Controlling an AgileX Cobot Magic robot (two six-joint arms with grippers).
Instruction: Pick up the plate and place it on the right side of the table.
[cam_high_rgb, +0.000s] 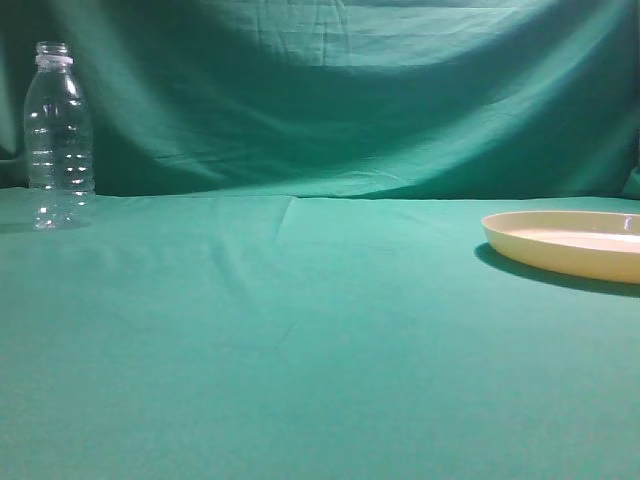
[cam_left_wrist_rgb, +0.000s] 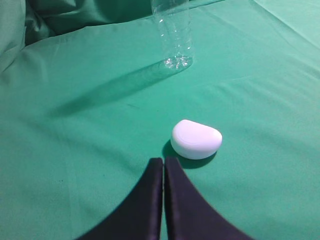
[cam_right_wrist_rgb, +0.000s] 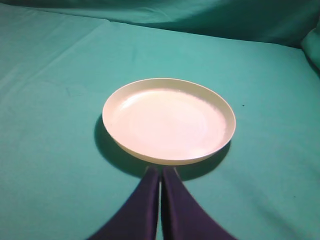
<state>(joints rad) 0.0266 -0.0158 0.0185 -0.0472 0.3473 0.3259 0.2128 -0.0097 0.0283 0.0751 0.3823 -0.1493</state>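
Lying flat, seemingly ungrasped: plate (cam_right_wrist_rgb: 169, 120)

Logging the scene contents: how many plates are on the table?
1. The cream-yellow plate lies flat at the table's right edge in the exterior view, just ahead of the shut right gripper. No others show.

The plate (cam_right_wrist_rgb: 169, 120) is plain cream-yellow, paler inside. The surface (cam_high_rgb: 300, 350) is teal-green cloth, unpatterned; the backdrop (cam_high_rgb: 350, 90) a darker green. The bottle (cam_high_rgb: 58, 135) is clear with a whitish neck ring. A small rounded object (cam_left_wrist_rgb: 196, 139) is white. Both claws (cam_left_wrist_rgb: 163, 165) (cam_right_wrist_rgb: 160, 172) are black.
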